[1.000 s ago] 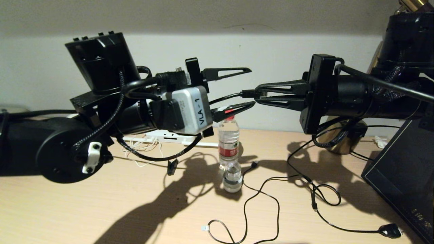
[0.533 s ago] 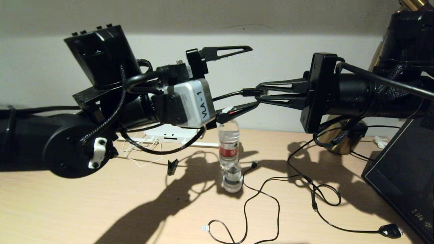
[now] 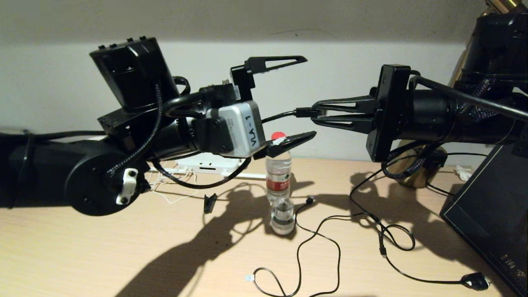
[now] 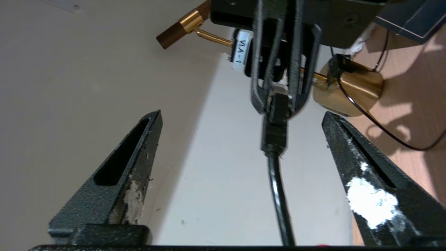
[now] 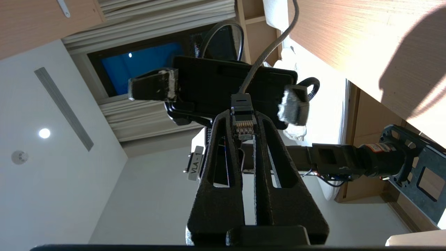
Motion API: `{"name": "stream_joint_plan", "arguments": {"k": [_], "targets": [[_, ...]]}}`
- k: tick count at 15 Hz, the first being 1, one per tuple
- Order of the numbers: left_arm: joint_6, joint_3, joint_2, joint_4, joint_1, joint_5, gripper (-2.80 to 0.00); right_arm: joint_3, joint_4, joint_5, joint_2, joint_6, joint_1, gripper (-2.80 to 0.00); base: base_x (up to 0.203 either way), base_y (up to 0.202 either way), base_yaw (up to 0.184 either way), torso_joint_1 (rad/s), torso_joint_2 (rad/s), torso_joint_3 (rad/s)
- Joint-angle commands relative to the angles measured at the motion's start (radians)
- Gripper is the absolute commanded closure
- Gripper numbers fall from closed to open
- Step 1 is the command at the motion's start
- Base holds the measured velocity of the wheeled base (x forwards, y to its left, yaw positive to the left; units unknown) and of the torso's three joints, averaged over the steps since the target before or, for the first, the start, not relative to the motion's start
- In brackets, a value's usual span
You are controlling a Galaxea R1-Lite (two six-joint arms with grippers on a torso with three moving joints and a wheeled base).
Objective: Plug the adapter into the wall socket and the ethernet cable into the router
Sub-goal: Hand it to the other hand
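Now the two arms meet in the middle of the head view, high above the wooden table. The right gripper comes in from the right of the frame, and its jaws are closed tightly on the connector of the ethernet cable; in the right wrist view the clear plug with its metal contacts sits between the two fingertips. The left gripper comes in from the left with its jaws wide apart, one finger above the cable and one below, and it holds nothing; the cable passes freely between them. The router lies flat at the back of the table, partly hidden behind the left arm. A water bottle stands in the centre. Several thin black cables lie loosely at the lower right.
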Motion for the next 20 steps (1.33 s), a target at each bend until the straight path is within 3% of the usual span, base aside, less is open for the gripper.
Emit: {"name": "stream_joint_plan", "arguments": {"k": [1, 8, 9, 20], "targets": [[0.007, 0.019, -0.011, -0.004, 0.007, -0.004, -2.8, 0.005, -0.002, 0.004, -0.005, 0.009, -0.003, 0.0, 0.0, 0.0, 0.0, 0.0, 0.0, 0.0], [0.005, 0.025, -0.014, -0.004, 0.012, -0.004, -2.8, 0.008, -0.002, 0.006, -0.008, 0.007, -0.003, 0.0, 0.0, 0.0, 0.0, 0.0, 0.0, 0.0], [0.005, 0.027, -0.012, -0.004, 0.012, -0.004, 0.0, 0.008, -0.002, 0.006, -0.008, 0.007, -0.003, 0.0, 0.0, 0.0, 0.0, 0.0, 0.0, 0.0], [0.004, 0.022, 0.0, -0.004, -0.012, -0.004, 0.0, 0.008, -0.002, 0.006, -0.007, 0.007, -0.003, 0.0, 0.0, 0.0, 0.0, 0.0, 0.0, 0.0]]}}
